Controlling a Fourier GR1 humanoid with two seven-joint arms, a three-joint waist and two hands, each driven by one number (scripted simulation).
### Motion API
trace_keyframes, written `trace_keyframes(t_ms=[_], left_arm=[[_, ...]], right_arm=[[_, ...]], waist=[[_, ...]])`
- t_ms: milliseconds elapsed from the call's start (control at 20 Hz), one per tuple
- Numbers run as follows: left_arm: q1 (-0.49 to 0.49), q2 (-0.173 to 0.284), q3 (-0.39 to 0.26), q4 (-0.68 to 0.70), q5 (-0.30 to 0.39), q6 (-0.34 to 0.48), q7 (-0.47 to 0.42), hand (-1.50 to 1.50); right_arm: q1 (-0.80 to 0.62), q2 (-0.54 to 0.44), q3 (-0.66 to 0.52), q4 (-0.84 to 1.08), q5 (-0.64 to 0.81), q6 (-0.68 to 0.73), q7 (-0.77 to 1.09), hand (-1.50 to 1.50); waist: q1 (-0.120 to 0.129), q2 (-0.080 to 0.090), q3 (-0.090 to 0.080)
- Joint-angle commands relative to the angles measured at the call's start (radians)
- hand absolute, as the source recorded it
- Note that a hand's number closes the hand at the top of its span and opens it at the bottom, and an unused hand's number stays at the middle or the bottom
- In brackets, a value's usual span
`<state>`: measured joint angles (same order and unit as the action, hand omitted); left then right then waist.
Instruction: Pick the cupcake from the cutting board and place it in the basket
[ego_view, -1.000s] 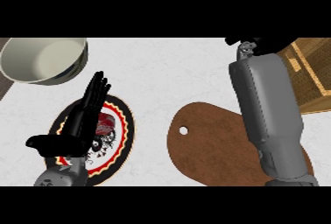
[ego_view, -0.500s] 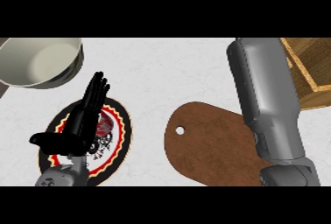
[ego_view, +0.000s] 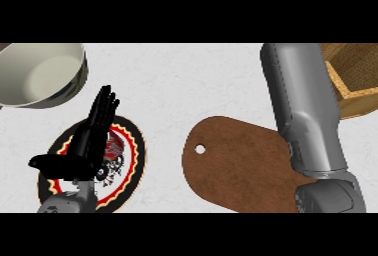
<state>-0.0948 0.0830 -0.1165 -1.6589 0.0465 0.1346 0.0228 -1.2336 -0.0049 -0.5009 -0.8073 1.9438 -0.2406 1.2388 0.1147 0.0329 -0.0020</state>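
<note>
The right forearm (ego_view: 306, 115) now extends further toward the table's far edge than a second ago, and the right hand has passed out of view there, beside the basket (ego_view: 353, 75) at the far right corner. The cutting board (ego_view: 236, 167) lies bare; the cupcake cannot be seen. The left hand (ego_view: 85, 142) rests open, fingers straight, over the plate (ego_view: 129, 160), unchanged. A bowl (ego_view: 40, 75) occupies the far left corner.

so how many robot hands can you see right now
1: the left hand, open, fingers straight, rests over the patterned plate at lower left. The right forearm runs past the top edge; its hand is out of view.
</note>
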Motion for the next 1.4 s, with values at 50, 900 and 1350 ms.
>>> trace_keyframes(t_ms=[50,900,1350], left_arm=[[0.024,0.001,0.014,0.035,0.011,-0.012,-0.042,0.00],[0.026,0.006,0.041,0.000,0.006,0.012,0.005,0.00],[0.048,-0.004,0.049,0.010,0.000,0.024,-0.019,0.00]], right_arm=[[0.000,0.005,-0.048,0.048,0.035,-0.115,0.248,1.50],[0.054,0.005,-0.159,0.171,0.059,-0.153,0.238,1.50],[0.134,0.005,-0.185,0.131,0.042,-0.265,0.187,1.50]], waist=[[-0.017,-0.002,-0.001],[-0.058,-0.018,0.001],[-0.074,-0.022,0.002]])
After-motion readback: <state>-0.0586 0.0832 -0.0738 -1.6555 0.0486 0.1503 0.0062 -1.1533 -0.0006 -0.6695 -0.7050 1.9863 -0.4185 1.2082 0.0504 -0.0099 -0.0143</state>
